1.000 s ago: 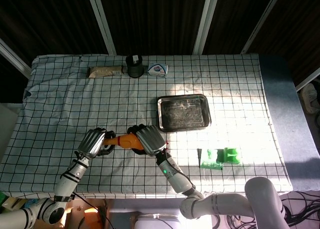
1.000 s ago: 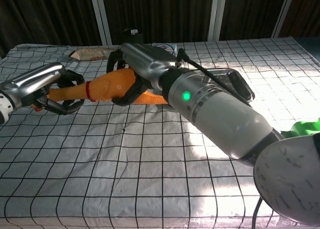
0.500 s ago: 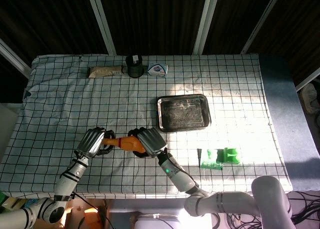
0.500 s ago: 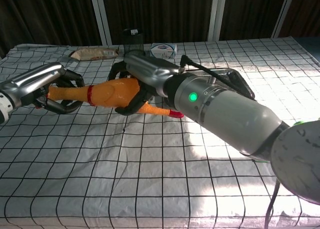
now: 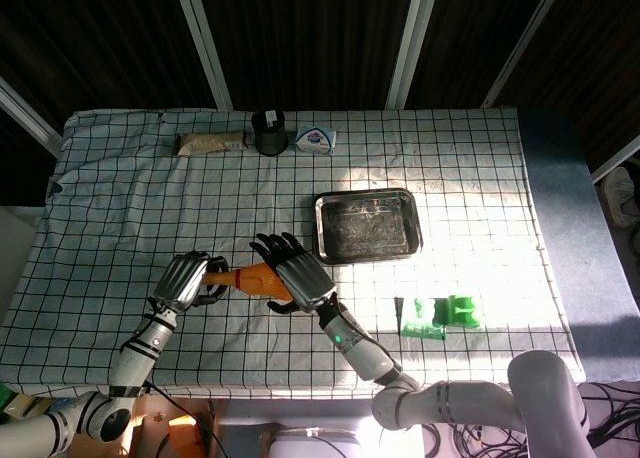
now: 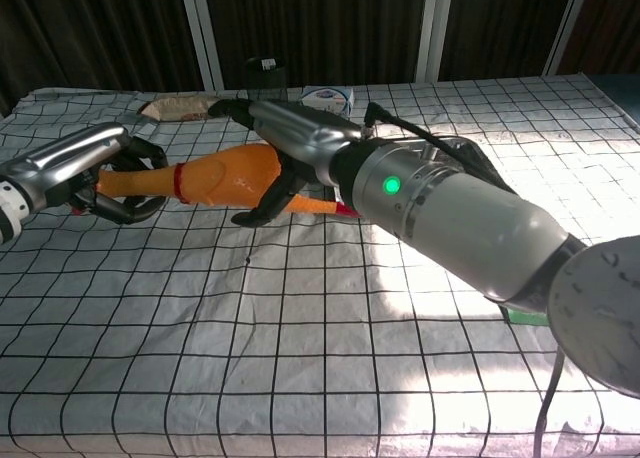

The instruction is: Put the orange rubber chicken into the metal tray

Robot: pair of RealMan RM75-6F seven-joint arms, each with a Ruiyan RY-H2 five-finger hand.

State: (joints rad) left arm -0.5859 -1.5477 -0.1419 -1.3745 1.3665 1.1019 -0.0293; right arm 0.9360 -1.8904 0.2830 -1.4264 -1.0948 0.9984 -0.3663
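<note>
The orange rubber chicken is held just above the checked cloth at the front left of the table. My left hand grips its thin neck end. My right hand lies over the chicken's fat body with fingers spread and stretched out, thumb below, not clasping it. The metal tray lies empty to the right and further back, near the table's middle.
A green toy lies right of my right hand near the front edge. At the back stand a black cup, a tan packet and a white pack. Strong sunlight falls on the right half.
My right hand has let go of the chicken's body; its fingers went from curled around it to spread out. The left hand still grips the neck end.
</note>
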